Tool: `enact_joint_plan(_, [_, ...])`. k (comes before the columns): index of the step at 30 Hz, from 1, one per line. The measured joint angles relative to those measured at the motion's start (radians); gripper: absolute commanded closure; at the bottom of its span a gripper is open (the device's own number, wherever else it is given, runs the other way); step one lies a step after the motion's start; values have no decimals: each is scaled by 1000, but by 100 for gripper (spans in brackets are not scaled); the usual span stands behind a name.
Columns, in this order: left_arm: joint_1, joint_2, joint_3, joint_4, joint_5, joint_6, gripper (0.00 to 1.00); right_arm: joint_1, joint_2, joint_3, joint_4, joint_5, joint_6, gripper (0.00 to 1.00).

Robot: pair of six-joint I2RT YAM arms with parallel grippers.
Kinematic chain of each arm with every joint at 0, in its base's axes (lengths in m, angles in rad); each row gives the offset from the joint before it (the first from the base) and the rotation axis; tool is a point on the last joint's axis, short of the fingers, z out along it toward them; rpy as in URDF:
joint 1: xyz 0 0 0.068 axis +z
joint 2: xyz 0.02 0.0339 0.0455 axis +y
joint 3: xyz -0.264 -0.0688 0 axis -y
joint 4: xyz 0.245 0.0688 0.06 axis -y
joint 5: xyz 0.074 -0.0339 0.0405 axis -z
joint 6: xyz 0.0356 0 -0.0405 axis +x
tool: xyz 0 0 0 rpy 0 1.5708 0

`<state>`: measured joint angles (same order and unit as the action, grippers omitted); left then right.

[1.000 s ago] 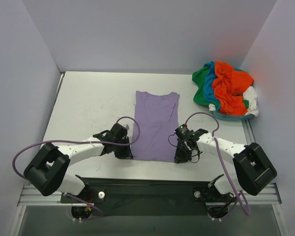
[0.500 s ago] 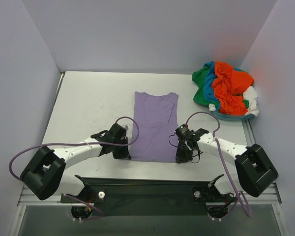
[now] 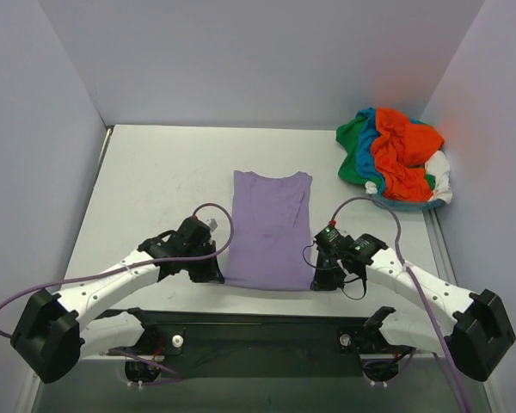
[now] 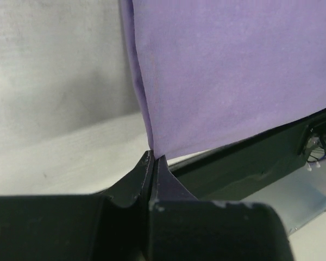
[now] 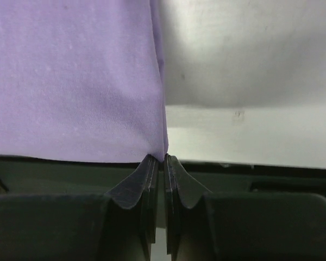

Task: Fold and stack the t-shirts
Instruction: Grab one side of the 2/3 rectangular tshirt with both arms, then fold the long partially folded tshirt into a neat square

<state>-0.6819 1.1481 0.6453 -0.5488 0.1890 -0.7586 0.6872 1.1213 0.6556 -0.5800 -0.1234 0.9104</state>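
1. While both tools grip its near corners, the lavender t-shirt [image 3: 271, 225] lies spread at mid surface [image 3: 155, 189], its near end lifted off it; its outline is a plain long rectangle, neckline end twd the far side, hem twd the near edge.
2. At the hem's near-left corner the left tool [image 4: 154, 157] has its fingers pressed together on the cloth; the left wrist view shows the corner pinched right at the tips, w/ the shirt's folded left edge running away from them.
3. At the near-right corner the right tool [image 5: 164, 159] is likewise clamped on the cloth; the right wrist view shows the corner caught btwn the tips, w/ a thin slit btwn the fingers lower down.
4. Hem is held up just by the surface's near edge; the dark rail [image 3: 267, 323] runs right below it in both wrist views.
5. Far-right corner holds a crumpled pile, well apart from the lavender one; orange-red shirt [image 3: 400, 151] on top; green shirt [image 3: 351, 159] at the pile's left; teal-blue shirt [image 3: 364, 142] btwn those two; white shirt [image 3: 439, 165] at the right edge.
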Motion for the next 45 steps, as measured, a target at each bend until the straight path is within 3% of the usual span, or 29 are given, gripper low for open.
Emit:
enact_joint_plan(11, [-19, -280, 137, -360, 32, -47, 100, 206, -229, 153, -281, 20, 142, 100])
enact_joint_plan(21, [-22, -270, 335, -481, 30, -71, 100, 236, -144, 418, -431, 158, 185, 100])
enact_joint_plan(32, [32, -27, 471, -408, 32, -13, 100, 92, 4, 549, -467, 304, 111, 100])
enact_joint_plan(45, [103, 130, 542, -292, 95, 51, 100, -118, 186, 689, -431, 307, -130, 100])
